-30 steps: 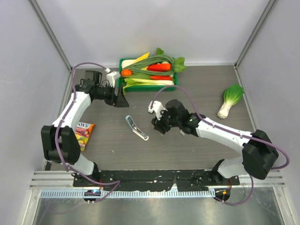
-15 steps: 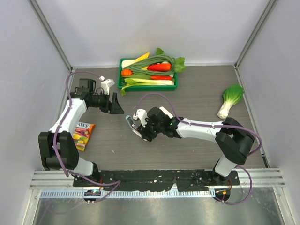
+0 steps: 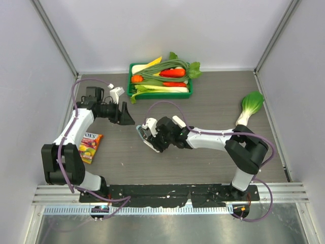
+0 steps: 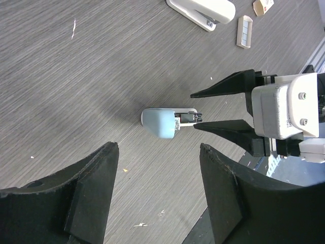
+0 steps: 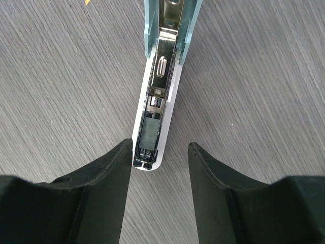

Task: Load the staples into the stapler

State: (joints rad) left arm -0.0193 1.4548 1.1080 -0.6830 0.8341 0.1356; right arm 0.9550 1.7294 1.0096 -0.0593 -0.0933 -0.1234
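The stapler [image 5: 156, 101] lies flat on the grey wood-grain table [image 3: 223, 91] with its light-blue cover swung up and back; the metal channel along its white base is uncovered, and a small grey strip of staples sits in that channel near the stapler's open end. The right gripper [image 5: 160, 148] is down at that open end, jaws parted a little wider than the stapler, one finger on each side of it, gripping nothing; whether a finger touches the stapler cannot be told. The left gripper [image 4: 156, 152] hangs off the stapler's blue end, well apart from it, wide open and empty. A small pale box with a reddish mark, cut off by the picture's edge, lies well away from the stapler on the side opposite the left gripper; a white stapler-like thing [image 4: 203, 9] and a small tan strip [image 4: 245, 31] lie near it.
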